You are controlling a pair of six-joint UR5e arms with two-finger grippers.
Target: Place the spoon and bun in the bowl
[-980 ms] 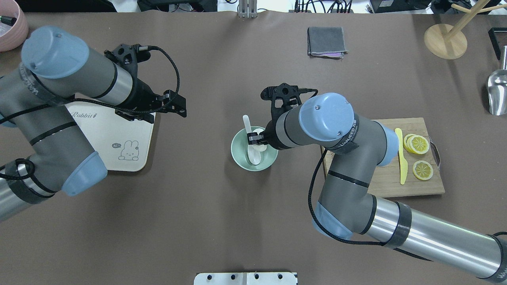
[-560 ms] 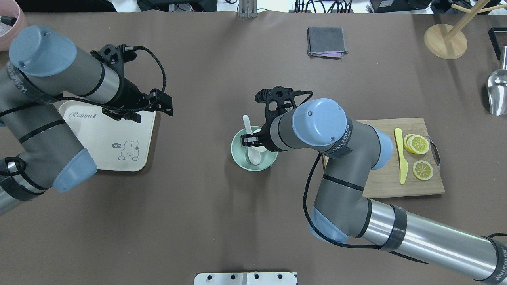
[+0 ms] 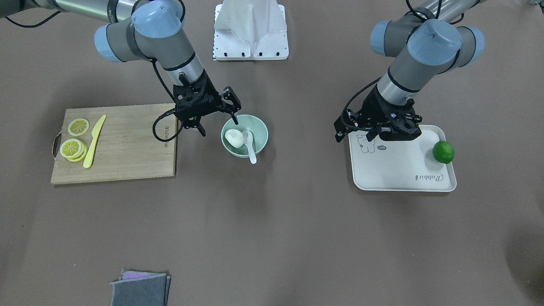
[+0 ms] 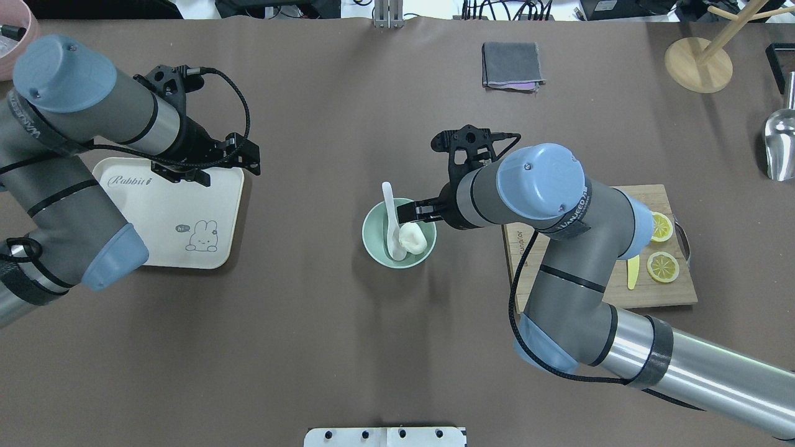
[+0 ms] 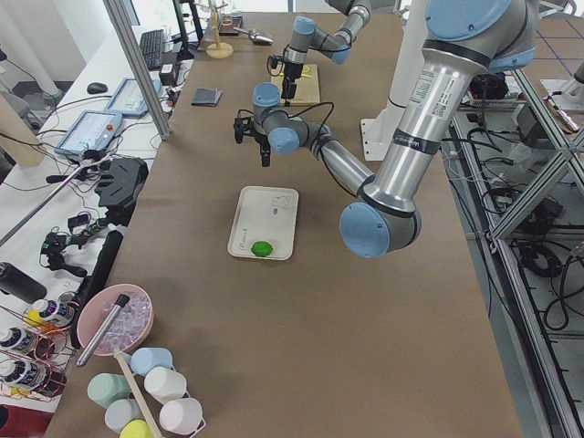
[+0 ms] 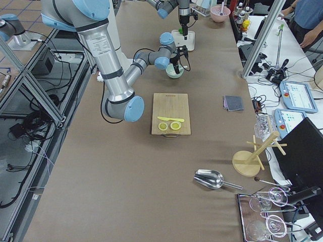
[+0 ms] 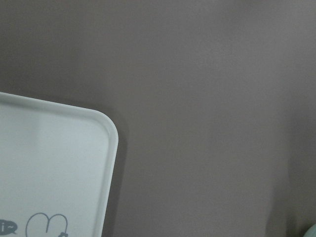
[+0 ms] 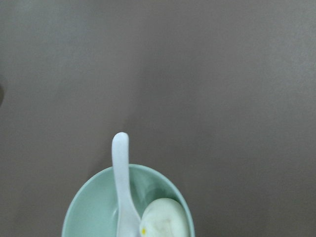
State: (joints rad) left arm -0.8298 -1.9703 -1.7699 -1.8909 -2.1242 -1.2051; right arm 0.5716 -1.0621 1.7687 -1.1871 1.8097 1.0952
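The pale mint-green bowl [image 4: 372, 239] stands mid-table, also in the front view [image 3: 260, 127] and the right wrist view [image 8: 89, 197]. The white spoon [image 4: 389, 205] lies in it with its handle over the rim [image 3: 251, 149] [image 8: 121, 168]. The white bun [image 4: 413, 239] lies in the bowl beside the spoon [image 3: 234, 138] [image 8: 163, 222]. My right gripper [image 3: 219, 126] is open and empty just off the bowl's rim, on the side of the cutting board [image 4: 417, 213]. My left gripper [image 3: 355, 135] is open and empty above the corner of a white tray [image 4: 227, 171].
The white rabbit tray [image 3: 399, 170] holds a green lime [image 3: 443, 152]. A wooden cutting board [image 3: 127, 144] carries lemon slices [image 3: 72, 146] and a yellow knife [image 3: 94, 142]. A grey cloth [image 4: 511, 64], a wooden stand [image 4: 698, 64] and a metal scoop [image 4: 779, 146] lie far off.
My right gripper has let go of the spoon, which now lies in the bowl, and has drawn back towards the cutting board. My left arm has drawn back over the tray.
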